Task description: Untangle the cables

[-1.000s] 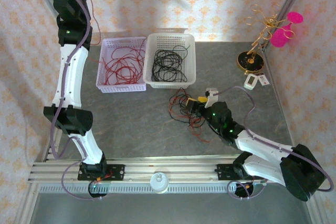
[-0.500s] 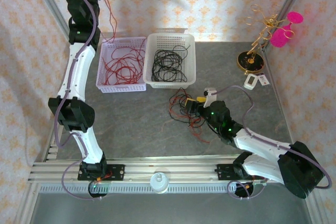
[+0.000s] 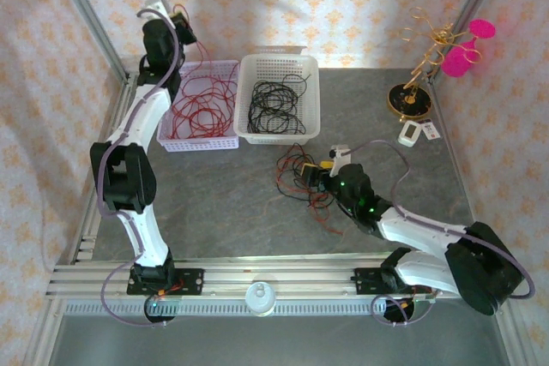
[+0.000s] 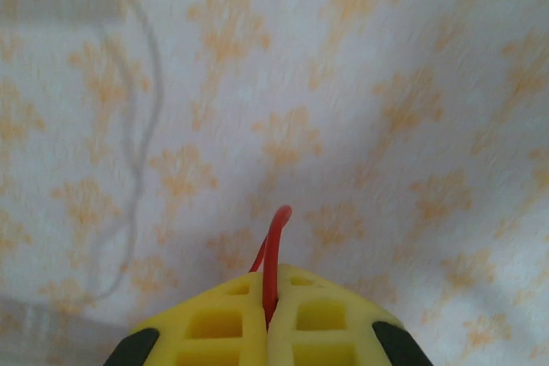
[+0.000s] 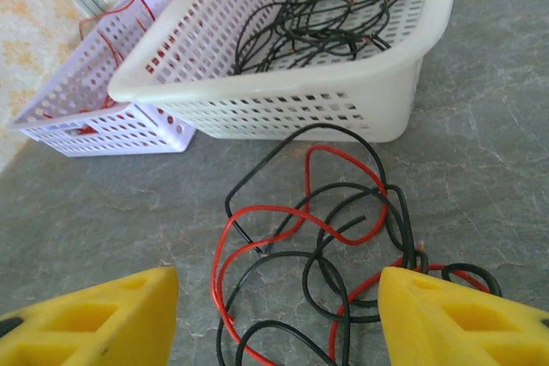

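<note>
While the left gripper (image 4: 270, 319) hangs above the table's far edge near the left corner, its yellow fingers (image 4: 223, 332) clenched on a single red wire (image 4: 274, 242), we judge the sorting step to be in hand. One red strand is being brought to the lavender basket (image 3: 199, 142), which sits along the far edge and holds red cables (image 3: 202, 105). From above, the strand trails down toward that basket, though it is too thin for us to say whether its lower end lies inside. Just beside it on the right, the white basket (image 5: 257, 83) holds black cables (image 5: 317, 15).

The tangled clump (image 5: 326, 229) of red and black wires lies on the bare table (image 3: 214, 203), a little right of centre and just in front of the white basket. The right gripper (image 5: 276, 297) sits low at the clump's right side, its fingers spread apart and grasping nothing, with loops lying on the table between them.

We think the next move calls for the left arm to lower over the lavender basket and let go so the whole strand falls inside the rim. The right gripper then needs to take one strand at an outer loop, not at a crossing, and draw it out slowly.
</note>
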Available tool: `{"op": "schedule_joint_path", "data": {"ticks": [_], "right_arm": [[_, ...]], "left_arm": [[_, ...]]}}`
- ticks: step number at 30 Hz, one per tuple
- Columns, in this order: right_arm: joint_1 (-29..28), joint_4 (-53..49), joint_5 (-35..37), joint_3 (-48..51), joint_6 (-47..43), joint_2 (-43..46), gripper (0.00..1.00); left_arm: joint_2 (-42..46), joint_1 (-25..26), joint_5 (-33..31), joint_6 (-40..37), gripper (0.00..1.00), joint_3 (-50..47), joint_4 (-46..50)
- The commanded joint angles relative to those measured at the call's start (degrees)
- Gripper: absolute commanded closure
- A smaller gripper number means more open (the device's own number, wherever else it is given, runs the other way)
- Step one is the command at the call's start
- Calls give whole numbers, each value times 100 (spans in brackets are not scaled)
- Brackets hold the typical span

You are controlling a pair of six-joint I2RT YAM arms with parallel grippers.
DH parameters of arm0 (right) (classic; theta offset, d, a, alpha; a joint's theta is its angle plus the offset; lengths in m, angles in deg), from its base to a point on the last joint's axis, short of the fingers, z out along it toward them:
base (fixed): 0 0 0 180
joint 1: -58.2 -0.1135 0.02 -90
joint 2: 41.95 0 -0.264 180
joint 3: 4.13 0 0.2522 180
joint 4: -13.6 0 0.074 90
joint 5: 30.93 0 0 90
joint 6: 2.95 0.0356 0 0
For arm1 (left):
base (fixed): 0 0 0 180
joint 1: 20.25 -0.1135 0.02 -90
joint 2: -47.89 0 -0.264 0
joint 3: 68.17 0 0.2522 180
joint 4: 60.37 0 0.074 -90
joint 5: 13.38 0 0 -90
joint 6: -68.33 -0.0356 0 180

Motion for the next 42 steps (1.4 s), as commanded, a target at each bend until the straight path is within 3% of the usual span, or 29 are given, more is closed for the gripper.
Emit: {"op": "schedule_joint_path", "data": {"ticks": [1, 5, 10, 20, 25, 31, 42], "right_arm": [[12, 183, 97, -210, -96, -83, 38], [12, 143, 90, -232, -130, -167, 38], [12, 62, 143, -210, -190, -63, 38], [12, 230, -68, -175, -140, -150, 38], [10, 229, -68, -64, -118, -131, 38], [12, 166, -18, 131, -23, 93, 38], [12, 8, -24, 251, 30, 350, 38]], "left_arm": [[147, 148, 225, 272, 100, -472, -662], [9, 375, 281, 47, 100, -391, -306], [438, 424, -171, -341, 100, 34, 139], [660, 312, -638, -1596, 100, 3034, 1858], [753, 77, -854, -1815, 100, 3636, 1856], [909, -21, -539, -1611, 100, 3546, 1907], [1487, -16, -80, -1096, 100, 1485, 1126]]}}
